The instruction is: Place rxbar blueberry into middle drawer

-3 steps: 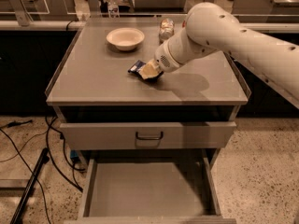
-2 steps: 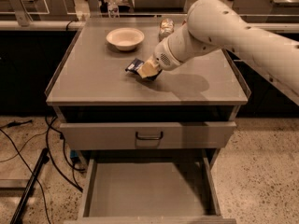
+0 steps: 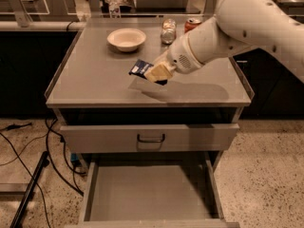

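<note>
Blue-wrapped flat rxbar blueberry (image 3: 139, 68) sits clamped in the jaws of our gripper (image 3: 159, 73) above the grey tabletop (image 3: 95, 80), right end hidden; wide grey metal middle drawer (image 3: 147, 194) open below, front cropped.

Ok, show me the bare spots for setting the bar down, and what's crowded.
The middle drawer floor is bare wall to wall. The countertop is free in front of the bowl, left of the gripper holding the rxbar blueberry. Crowded: back edge, with silver can and red can.

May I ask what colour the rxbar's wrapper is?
Dark blue, camera view; the gripper holds the rxbar blueberry above the cabinet top.
</note>
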Controlling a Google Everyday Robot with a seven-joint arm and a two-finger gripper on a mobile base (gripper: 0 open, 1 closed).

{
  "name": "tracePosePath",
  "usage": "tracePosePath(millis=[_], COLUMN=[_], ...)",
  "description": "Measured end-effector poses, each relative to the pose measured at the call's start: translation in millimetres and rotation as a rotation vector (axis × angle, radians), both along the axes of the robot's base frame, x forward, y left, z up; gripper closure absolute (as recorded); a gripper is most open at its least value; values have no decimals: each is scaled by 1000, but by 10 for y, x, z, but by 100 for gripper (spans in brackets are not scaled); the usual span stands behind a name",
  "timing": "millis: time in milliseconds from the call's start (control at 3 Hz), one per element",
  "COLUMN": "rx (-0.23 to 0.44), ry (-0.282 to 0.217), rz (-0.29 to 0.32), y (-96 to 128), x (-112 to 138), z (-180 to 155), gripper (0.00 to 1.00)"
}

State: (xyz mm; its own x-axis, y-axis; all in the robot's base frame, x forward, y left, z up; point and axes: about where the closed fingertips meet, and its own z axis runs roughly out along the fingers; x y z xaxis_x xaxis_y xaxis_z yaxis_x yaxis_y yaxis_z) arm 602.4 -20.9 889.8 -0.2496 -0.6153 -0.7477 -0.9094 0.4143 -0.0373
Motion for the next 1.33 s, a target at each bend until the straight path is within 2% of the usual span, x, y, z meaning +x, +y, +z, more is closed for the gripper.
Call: tracePosePath(millis=[333,667,1000,1333], rx=[21,-2,-2,-26], ry=[50,112,112,98], rz=[97,162,162,175], y=[-193,-201,-202,-259], x=[-339,-569,-571,-757], z=[55,-17,-16,40], gripper=[100,100,100,100])
